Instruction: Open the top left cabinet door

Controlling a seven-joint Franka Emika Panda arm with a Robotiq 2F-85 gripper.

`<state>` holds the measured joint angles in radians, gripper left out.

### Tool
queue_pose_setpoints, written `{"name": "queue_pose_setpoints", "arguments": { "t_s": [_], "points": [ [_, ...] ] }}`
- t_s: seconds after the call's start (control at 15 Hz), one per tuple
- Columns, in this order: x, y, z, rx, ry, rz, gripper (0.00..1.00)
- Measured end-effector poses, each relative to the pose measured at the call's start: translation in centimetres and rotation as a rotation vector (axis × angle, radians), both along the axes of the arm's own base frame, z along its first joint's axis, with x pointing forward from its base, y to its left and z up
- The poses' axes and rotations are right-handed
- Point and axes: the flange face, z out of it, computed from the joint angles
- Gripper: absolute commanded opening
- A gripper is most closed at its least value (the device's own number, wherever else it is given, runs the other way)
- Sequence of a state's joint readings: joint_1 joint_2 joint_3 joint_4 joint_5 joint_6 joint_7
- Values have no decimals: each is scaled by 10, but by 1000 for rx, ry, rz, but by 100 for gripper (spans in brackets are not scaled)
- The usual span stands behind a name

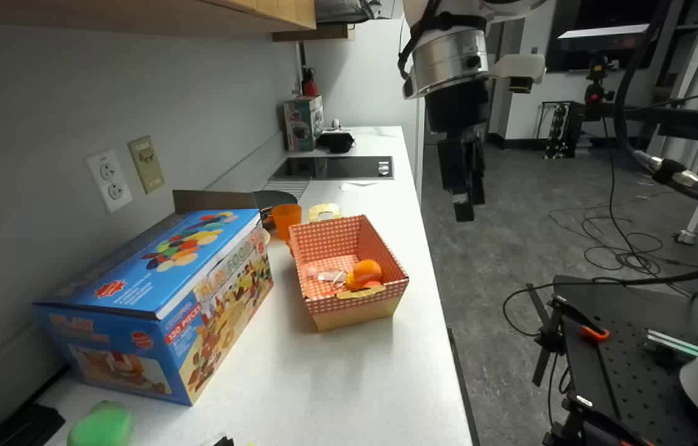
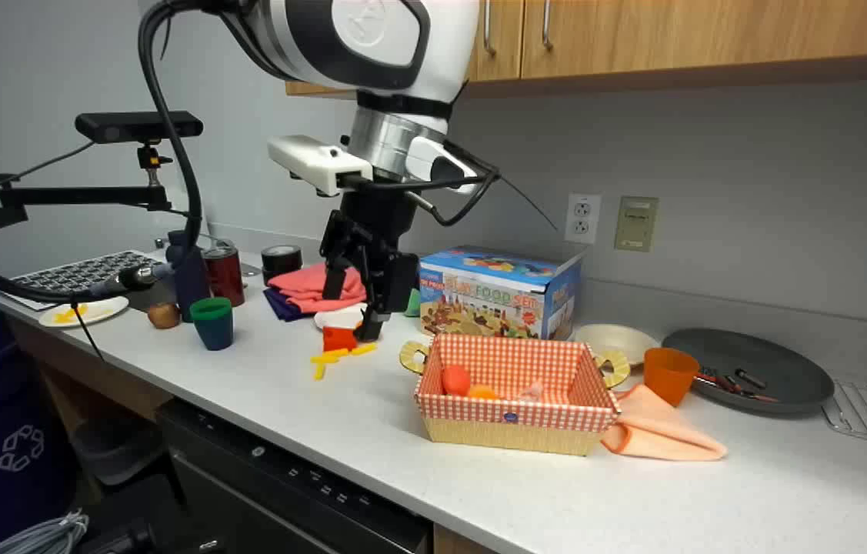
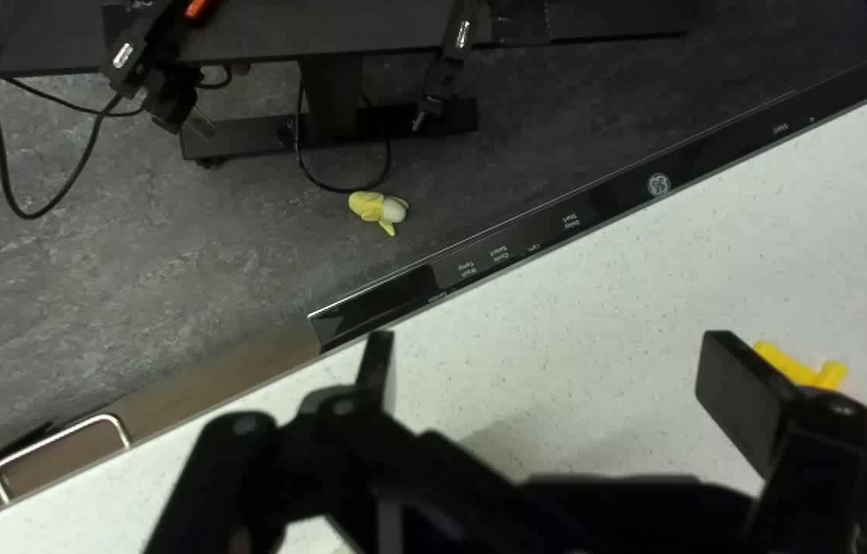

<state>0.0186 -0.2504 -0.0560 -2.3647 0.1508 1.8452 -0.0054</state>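
Observation:
Wooden wall cabinets hang above the counter. In an exterior view the left cabinet door is partly hidden behind my arm, and its metal handle shows beside a second handle on the right door. Both doors look shut. The cabinet's underside shows in an exterior view, where the door fronts are mostly out of view. My gripper points down above the counter, well below the cabinets. In the wrist view the gripper is open with nothing between its fingers. No wall cabinet door shows there.
A checkered basket and a blue play food box stand on the counter. A cup, yellow pieces and a pan are also there. A dishwasher is under the counter. A camera arm stands near my arm.

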Motion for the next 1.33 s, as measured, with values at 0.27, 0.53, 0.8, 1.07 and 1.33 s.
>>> {"name": "queue_pose_setpoints", "arguments": {
  "t_s": [0.27, 0.53, 0.8, 1.07, 1.33],
  "points": [
    [0, 0, 0, 0, 0, 0, 100],
    [0, 0, 0, 0, 0, 0, 100],
    [0, 0, 0, 0, 0, 0, 100],
    [1, 0, 0, -6, -5, 4, 100],
    [21, 45, 40, -92, -136, 72, 100]
  ]
}}
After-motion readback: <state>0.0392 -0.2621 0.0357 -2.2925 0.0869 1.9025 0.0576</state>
